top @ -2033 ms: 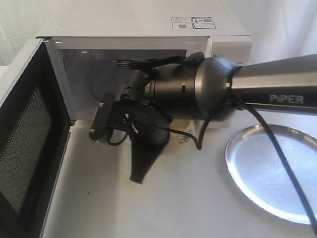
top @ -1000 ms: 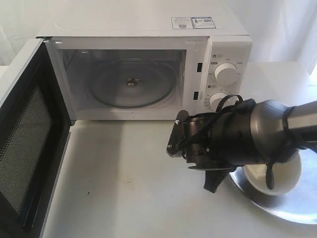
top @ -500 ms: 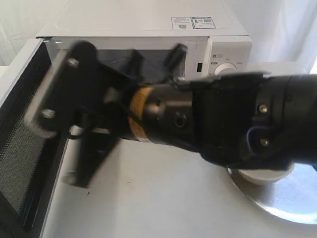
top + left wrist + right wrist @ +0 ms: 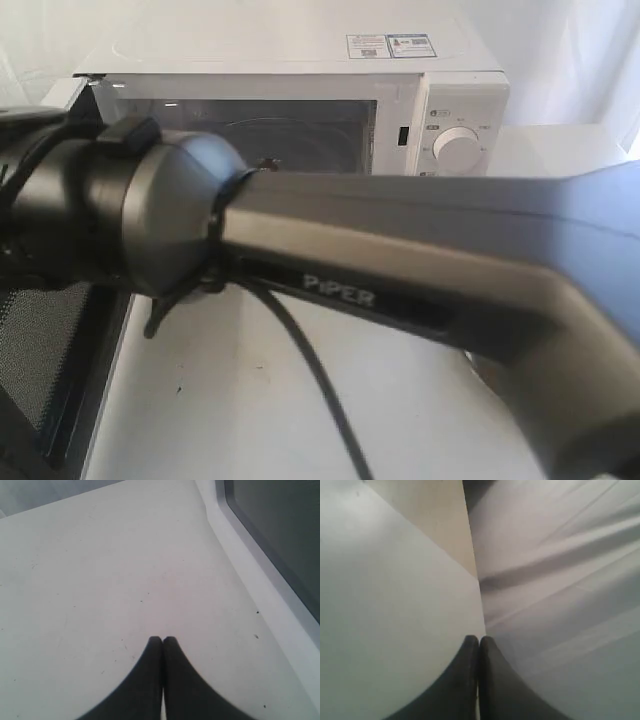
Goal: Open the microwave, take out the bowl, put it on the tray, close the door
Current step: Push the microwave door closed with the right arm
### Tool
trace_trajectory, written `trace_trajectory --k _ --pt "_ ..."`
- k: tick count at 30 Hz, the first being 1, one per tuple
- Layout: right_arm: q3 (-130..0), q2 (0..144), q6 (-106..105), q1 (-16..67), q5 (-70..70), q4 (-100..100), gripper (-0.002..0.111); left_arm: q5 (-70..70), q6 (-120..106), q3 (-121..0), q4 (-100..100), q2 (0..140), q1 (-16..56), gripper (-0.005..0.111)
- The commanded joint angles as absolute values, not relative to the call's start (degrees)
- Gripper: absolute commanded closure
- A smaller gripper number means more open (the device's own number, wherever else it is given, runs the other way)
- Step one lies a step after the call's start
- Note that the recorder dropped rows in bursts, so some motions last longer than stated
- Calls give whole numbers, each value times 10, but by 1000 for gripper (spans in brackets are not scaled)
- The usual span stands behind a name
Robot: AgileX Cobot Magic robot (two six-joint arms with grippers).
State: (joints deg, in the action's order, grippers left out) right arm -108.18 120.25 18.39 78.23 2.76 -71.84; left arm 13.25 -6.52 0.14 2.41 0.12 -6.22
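A grey arm (image 4: 420, 250) hides much of the open microwave (image 4: 460, 100). The left end effector (image 4: 162, 640) and right end effector (image 4: 478, 640) sit pinched, empty. White surface (image 4: 200, 400), draped cloth (image 4: 560, 555).

From my end it's a plain white table (image 4: 200, 400), with a few tiny dark specks showing up close. The microwave (image 4: 250, 45) sits right on it toward the back. The arm (image 4: 420, 270) blocks the table's right side, so I can't tell what's there.
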Motion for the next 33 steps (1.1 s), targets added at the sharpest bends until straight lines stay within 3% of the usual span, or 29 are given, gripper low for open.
trace_trajectory --k 1,5,11,27,33 --pt "-1099 1231 180 783 177 -867 108 133 -63 0 20 0 -62 107" --pt "-1099 1233 138 783 461 -987 108 133 -63 0 20 0 -62 107" --pt "-1101 1224 16 729 691 -980 108 133 -63 0 20 0 -62 107" --pt "-1085 1216 73 601 700 -793 108 133 -63 0 20 0 -62 107" --pt "-1080 1166 75 595 605 -612 108 133 -63 0 20 0 -62 107"
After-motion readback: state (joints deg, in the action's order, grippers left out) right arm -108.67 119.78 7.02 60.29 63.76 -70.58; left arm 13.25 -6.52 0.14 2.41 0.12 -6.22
